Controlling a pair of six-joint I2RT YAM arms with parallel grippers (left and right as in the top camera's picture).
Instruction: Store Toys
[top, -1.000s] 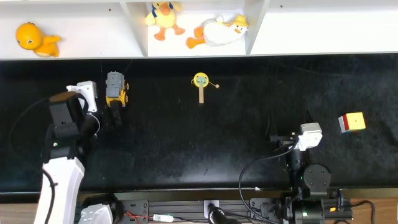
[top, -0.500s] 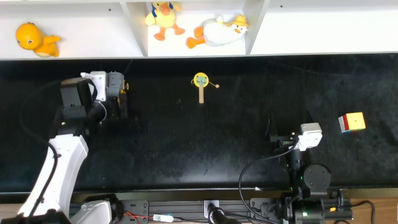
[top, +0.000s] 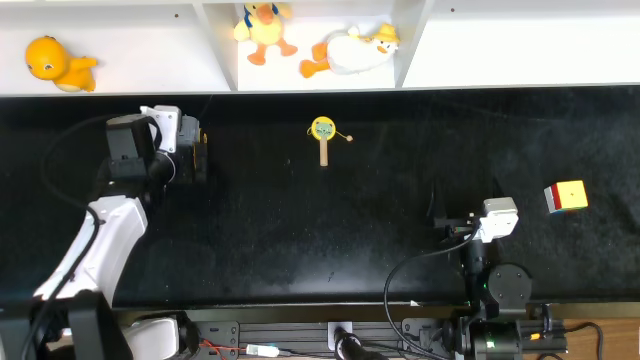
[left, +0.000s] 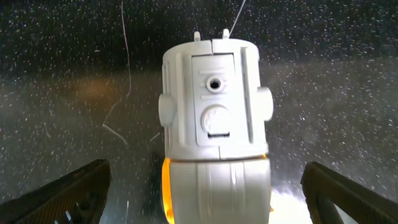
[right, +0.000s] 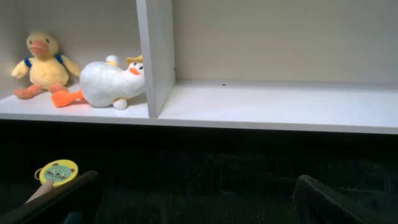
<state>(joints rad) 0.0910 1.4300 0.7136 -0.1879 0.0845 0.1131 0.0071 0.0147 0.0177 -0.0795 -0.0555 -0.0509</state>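
A grey and yellow toy truck (left: 214, 124) stands on the black table (top: 330, 230), between the spread fingers (left: 68, 193) of my left gripper (left: 208, 208), which is open and not touching it. From above, the left gripper (top: 190, 160) covers most of the truck (top: 192, 133) at the back left. A yellow-green rattle with a wooden handle (top: 323, 135) lies at the back centre. A coloured cube (top: 566, 196) sits at the right. My right gripper (top: 438, 208) is open, raised near the front right, facing the shelf with the rattle (right: 57, 172) ahead of it.
A white shelf (top: 500, 45) runs along the back. It holds an orange duck (top: 58, 62), a yellow duck plush (top: 264, 28) and a white duck plush (top: 350, 50). The right compartment (right: 280, 106) is bare.
My left arm has swung back and to the right, bringing its open gripper over the truck. The right arm has not moved.
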